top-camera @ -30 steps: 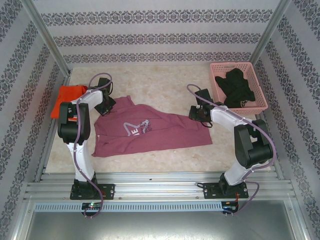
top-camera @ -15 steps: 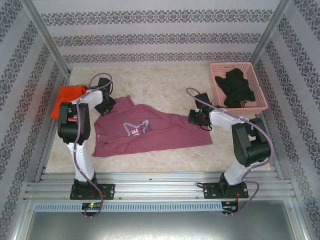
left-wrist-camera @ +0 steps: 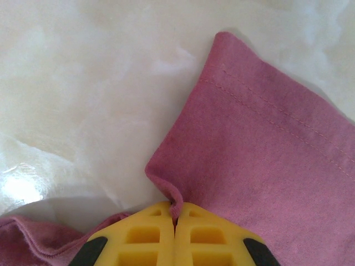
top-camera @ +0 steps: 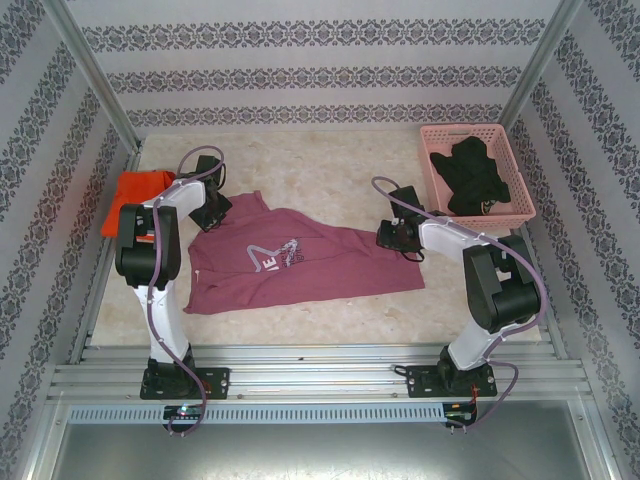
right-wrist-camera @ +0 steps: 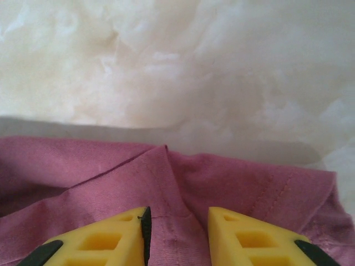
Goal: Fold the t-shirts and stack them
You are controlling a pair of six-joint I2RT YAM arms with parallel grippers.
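Orange t-shirt point(top-camera: 125, 195) lies bunched at the far left edge of the bench point(top-camera: 330, 170), well apart from both sets of fingers, with the left arm standing between it and the rest of the cloth.

Just to its right, the left fingers point(top-camera: 216, 216) are down on the upper left corner of the maroon t-shirt point(top-camera: 300, 265). In the left wrist view their yellow tips are pressed together, and a small ridge of the maroon hem is nipped between them. The stitched edge of the shirt runs away from the tips, up and to the right, over the pale bench.

The maroon t-shirt is spread flat across the middle of the bench, its white chest print facing up.

At its upper right edge sit the right fingers point(top-camera: 390, 237). In the right wrist view they stand narrowly apart, low over the cloth. A raised crease of the maroon fabric runs into the gap between them, and the shirt's edge lies just beyond the tips. Whether they press on the cloth cannot be told.

Far right, near the back, a pink basket point(top-camera: 470, 129) holds a dark garment point(top-camera: 470, 175).
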